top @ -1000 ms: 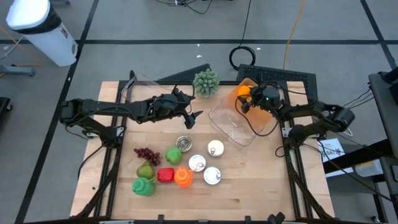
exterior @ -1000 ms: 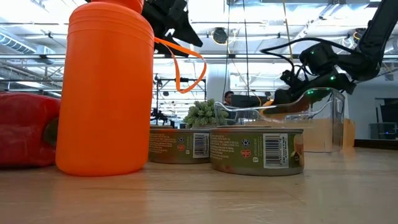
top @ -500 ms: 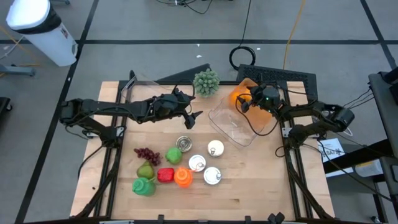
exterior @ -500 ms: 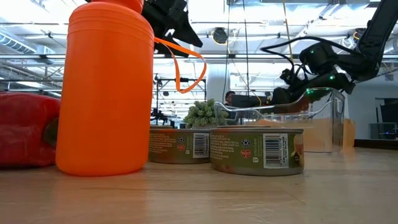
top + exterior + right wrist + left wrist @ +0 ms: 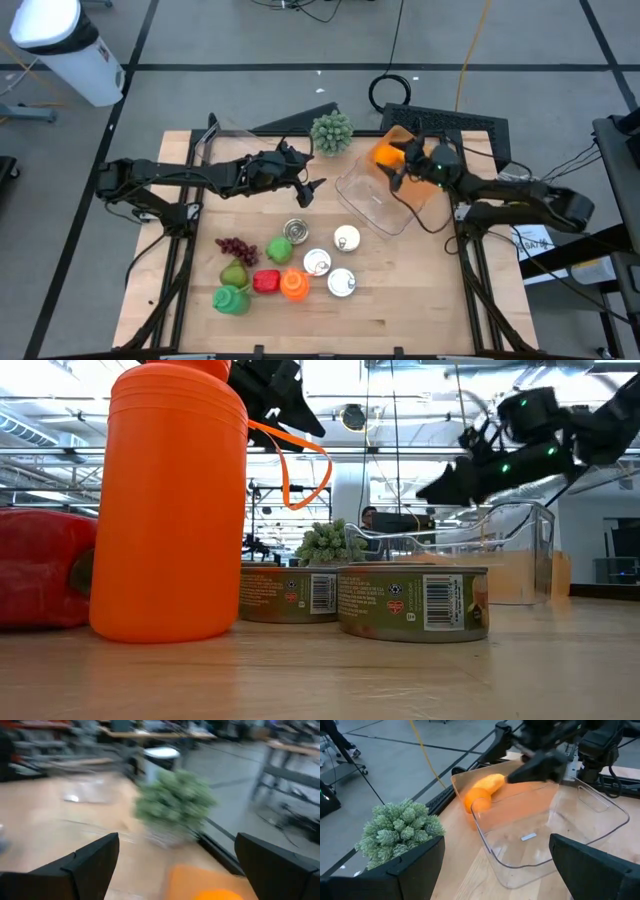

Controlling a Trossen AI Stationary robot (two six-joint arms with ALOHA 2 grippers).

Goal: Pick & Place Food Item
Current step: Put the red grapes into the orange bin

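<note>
The orange food (image 5: 385, 153), a round piece and a longer one, lies in the orange container behind the clear plastic one. It also shows in the left wrist view as orange food (image 5: 482, 790) and, blurred, in the right wrist view (image 5: 200, 881). My right gripper (image 5: 397, 172) hangs open just above the container, close to the orange food but clear of it, and shows raised in the low view (image 5: 445, 482). My left gripper (image 5: 308, 187) waits open over the table's middle, left of the container, holding nothing.
A green spiky plant (image 5: 331, 131) stands at the far edge beside the container. Near the front lie four cans (image 5: 330, 265), an orange bottle (image 5: 293, 287), a red pepper (image 5: 265, 282), grapes (image 5: 236, 246) and green fruit (image 5: 233, 275). Bare wood lies front right.
My right gripper has risen up out of the container and drawn slightly back toward the table's right edge. The orange food has stayed in the orange container and shows more fully than before.
</note>
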